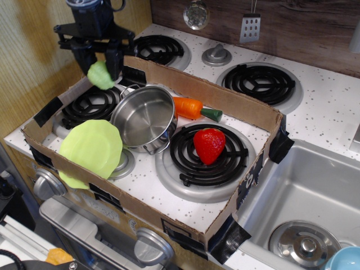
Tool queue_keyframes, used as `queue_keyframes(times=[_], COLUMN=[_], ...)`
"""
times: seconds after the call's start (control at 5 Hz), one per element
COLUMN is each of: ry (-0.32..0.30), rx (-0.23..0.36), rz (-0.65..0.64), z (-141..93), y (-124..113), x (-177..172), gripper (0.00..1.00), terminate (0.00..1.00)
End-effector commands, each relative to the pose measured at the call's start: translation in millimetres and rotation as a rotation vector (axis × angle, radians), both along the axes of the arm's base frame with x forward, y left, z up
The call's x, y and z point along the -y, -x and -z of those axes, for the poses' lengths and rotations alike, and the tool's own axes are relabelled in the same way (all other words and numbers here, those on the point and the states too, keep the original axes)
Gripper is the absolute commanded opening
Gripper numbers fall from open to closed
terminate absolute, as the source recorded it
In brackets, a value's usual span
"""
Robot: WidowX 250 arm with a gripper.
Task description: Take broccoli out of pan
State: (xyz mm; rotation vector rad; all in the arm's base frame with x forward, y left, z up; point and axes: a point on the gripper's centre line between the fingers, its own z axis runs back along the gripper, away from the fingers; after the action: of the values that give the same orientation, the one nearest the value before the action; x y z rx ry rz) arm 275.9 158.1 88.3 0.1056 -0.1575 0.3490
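Observation:
The broccoli (100, 75), a small pale green lumpy toy, hangs in my gripper (99, 68), which is shut on it. I hold it in the air above the front left burner, to the left of the pan and clear of it. The pan (143, 117), a shiny steel pot, stands tilted in the cardboard tray between the burners. Nothing shows inside it.
A cardboard tray (222, 101) walls in the stove front. In it lie a lime-green plate (91, 148) at front left, a carrot (192, 108) to the right of the pan and a strawberry (209, 144) on the right burner. A sink (309, 197) is at right.

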Motion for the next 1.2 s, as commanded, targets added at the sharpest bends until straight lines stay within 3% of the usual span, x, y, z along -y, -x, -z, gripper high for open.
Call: queue_keyframes(times=[0.0,0.2,0.6,0.8,1.0], ry=[-0.055,-0.068,-0.037,-0.035,-0.036], rx=[0.003,-0.019,-0.035,-0.013,-0.008], rz=[-0.018,-0.037,-0.090,-0.079,-0.057], z=[8.3,17.9,35.7,38.9,40.8], y=[28.7,43.2,72.2,76.5,74.7], x=[-29.6,-39.5,-42.4,-44.8,-49.5], gripper=[0.00,0.00,0.00,1.00,1.00], terminate=[0.00,0.00,0.00,0.00,0.00])
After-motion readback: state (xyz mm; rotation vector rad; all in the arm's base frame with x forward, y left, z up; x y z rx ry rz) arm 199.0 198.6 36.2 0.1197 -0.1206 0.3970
